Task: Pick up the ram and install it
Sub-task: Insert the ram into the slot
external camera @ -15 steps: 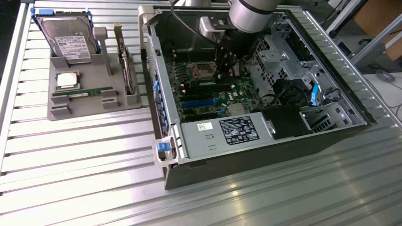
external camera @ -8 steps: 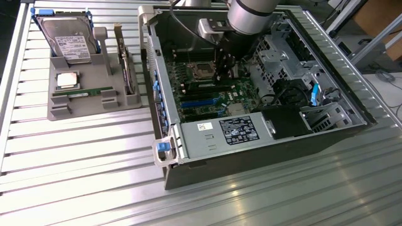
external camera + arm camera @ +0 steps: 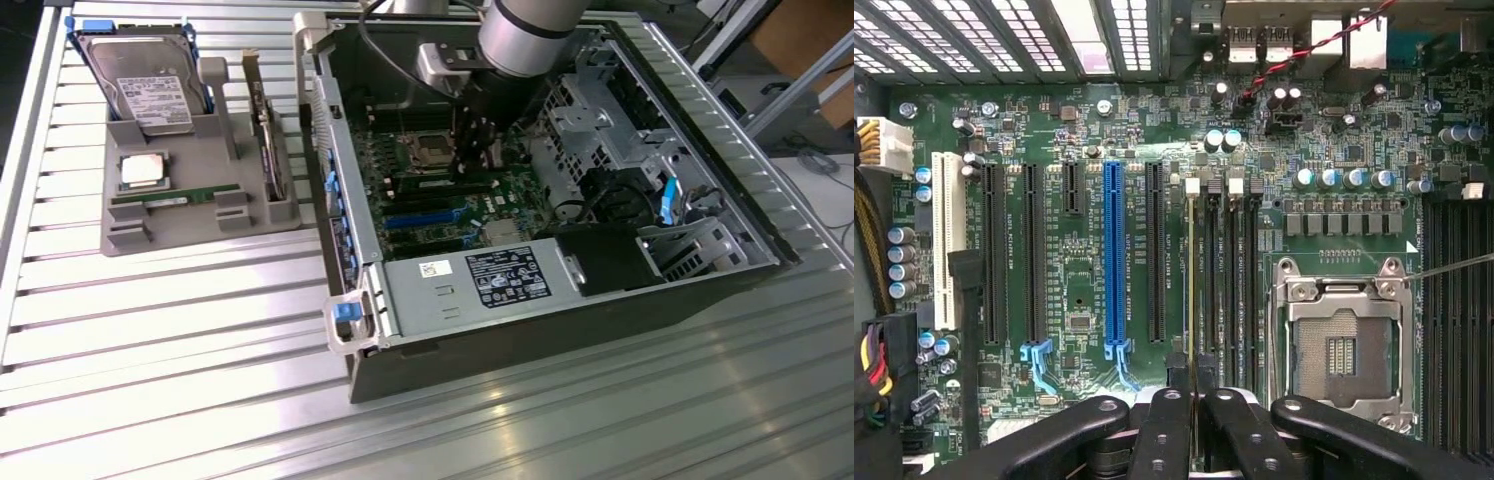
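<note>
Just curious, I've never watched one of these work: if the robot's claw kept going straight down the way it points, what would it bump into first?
Most likely the green circuit board inside the open computer case, at the long black memory slots beside the empty processor socket. The gripper is shut and points straight at them; the remaining gap is hard to judge.

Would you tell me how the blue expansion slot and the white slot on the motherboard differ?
Colour: the blue slot is bright blue, and the white slot is plain white. Place: the blue slot sits between black slots, while the white slot ends the row. Latch: the blue slot has a blue clip at one end, and the white slot shows none. Both are long, narrow, empty and parallel.
</note>
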Robot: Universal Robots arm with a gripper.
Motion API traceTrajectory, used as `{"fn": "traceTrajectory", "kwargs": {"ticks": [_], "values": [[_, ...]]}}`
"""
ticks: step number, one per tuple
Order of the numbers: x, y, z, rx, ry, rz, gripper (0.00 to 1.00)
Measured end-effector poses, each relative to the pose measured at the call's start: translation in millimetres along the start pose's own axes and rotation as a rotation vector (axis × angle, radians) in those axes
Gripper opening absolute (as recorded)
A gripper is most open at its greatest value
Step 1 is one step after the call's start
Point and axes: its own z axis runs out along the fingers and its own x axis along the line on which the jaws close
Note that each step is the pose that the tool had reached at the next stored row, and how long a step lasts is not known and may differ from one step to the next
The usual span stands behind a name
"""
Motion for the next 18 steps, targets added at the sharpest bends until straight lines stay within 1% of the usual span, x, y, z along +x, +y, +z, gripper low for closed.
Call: {"fn": "traceTrajectory", "kwargs": {"ticks": [11,18], "values": [[-4.7,1.0,6.6,-0.0001,0.0007,0.0,0.12],[-4.4,0.9,7.1,0.0,0.0009,0.0,0.12]]}}
